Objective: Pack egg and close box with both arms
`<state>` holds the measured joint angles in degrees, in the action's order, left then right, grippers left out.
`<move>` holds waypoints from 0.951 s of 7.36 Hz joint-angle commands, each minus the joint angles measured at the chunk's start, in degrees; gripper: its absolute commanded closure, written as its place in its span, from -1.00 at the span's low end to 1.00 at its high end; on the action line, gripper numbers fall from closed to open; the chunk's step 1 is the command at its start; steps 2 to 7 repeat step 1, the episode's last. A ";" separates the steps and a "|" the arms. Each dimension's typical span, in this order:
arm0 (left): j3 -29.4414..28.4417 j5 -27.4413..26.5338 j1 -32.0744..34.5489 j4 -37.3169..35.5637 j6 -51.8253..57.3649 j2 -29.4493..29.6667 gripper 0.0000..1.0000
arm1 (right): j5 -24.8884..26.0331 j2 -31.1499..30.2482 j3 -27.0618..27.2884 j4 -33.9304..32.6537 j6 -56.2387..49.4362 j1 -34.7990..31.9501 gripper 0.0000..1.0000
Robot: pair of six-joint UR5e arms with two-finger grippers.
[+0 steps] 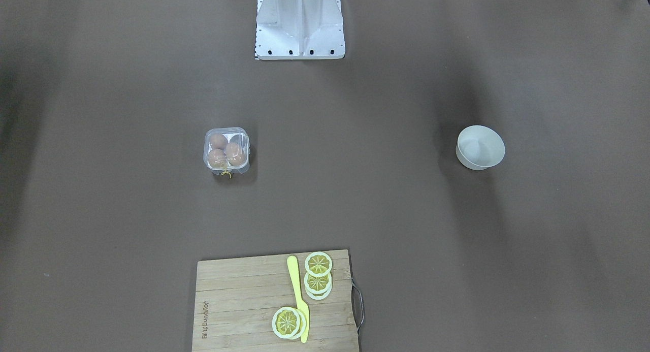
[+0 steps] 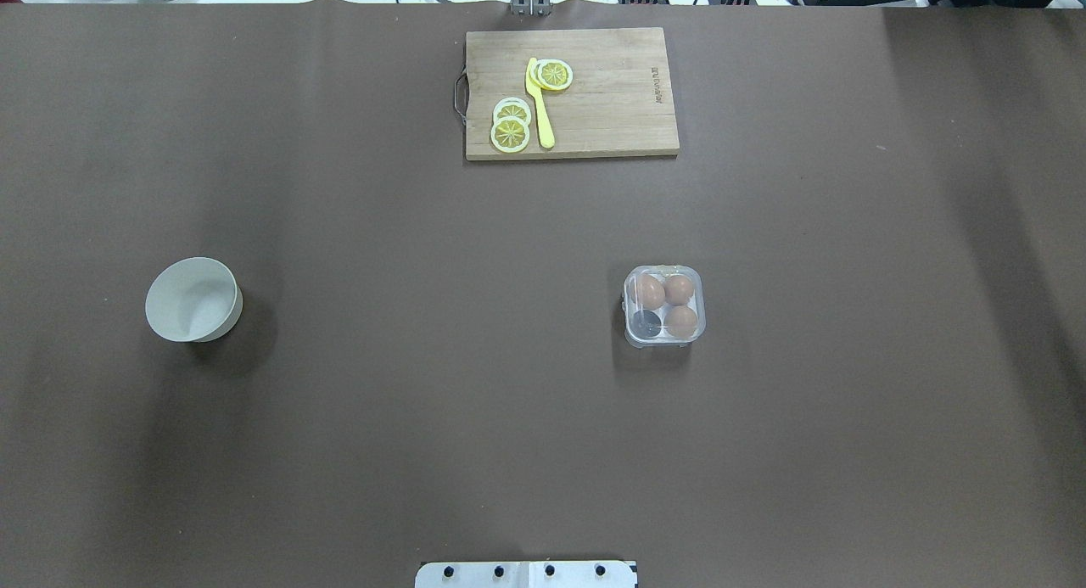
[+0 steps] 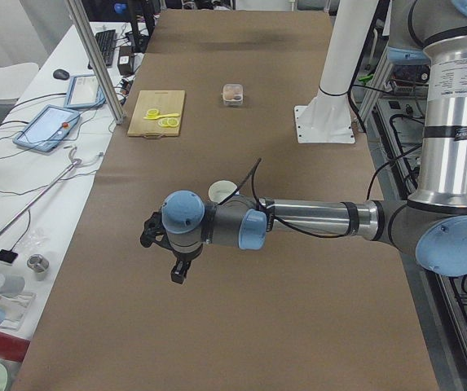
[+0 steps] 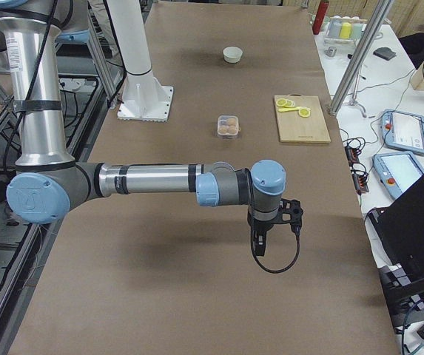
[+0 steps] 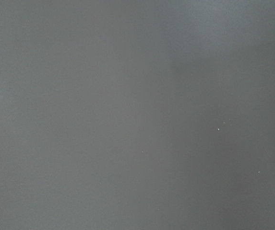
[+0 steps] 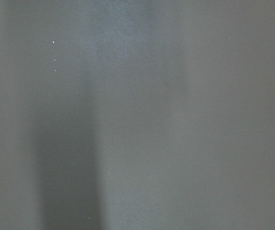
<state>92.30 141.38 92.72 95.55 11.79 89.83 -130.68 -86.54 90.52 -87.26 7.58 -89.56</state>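
The clear box [image 2: 664, 305] stands on the brown table, right of centre in the overhead view, and its lid lies down over the cells. Three light-brown eggs [image 2: 679, 288] fill three cells and the fourth cell is empty. In the front-facing view the box [image 1: 227, 151] shows a bit of yellow string at its near edge. My left gripper [image 3: 178, 273] hangs over bare table at the left end, far from the box. My right gripper [image 4: 258, 244] hangs over bare table at the right end. Only the side views show them, so I cannot tell if they are open or shut. Both wrist views show only bare table.
A round white bowl [image 2: 193, 299] stands on the table's left side. A wooden cutting board [image 2: 611, 96] with lemon slices [image 2: 510, 132] and a yellow knife [image 2: 541, 113] lies at the far edge. The white base [image 1: 299, 27] stands at the robot's edge.
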 commanded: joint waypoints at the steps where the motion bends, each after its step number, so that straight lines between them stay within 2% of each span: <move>1: 0.68 -0.05 0.00 -0.10 -0.02 -0.18 -0.95 | -0.19 -0.03 -0.08 0.51 0.42 0.09 -1.00; 7: 0.68 -0.05 0.00 -0.10 -0.02 -0.18 -0.95 | -0.19 -0.03 -0.08 0.51 0.42 0.09 -1.00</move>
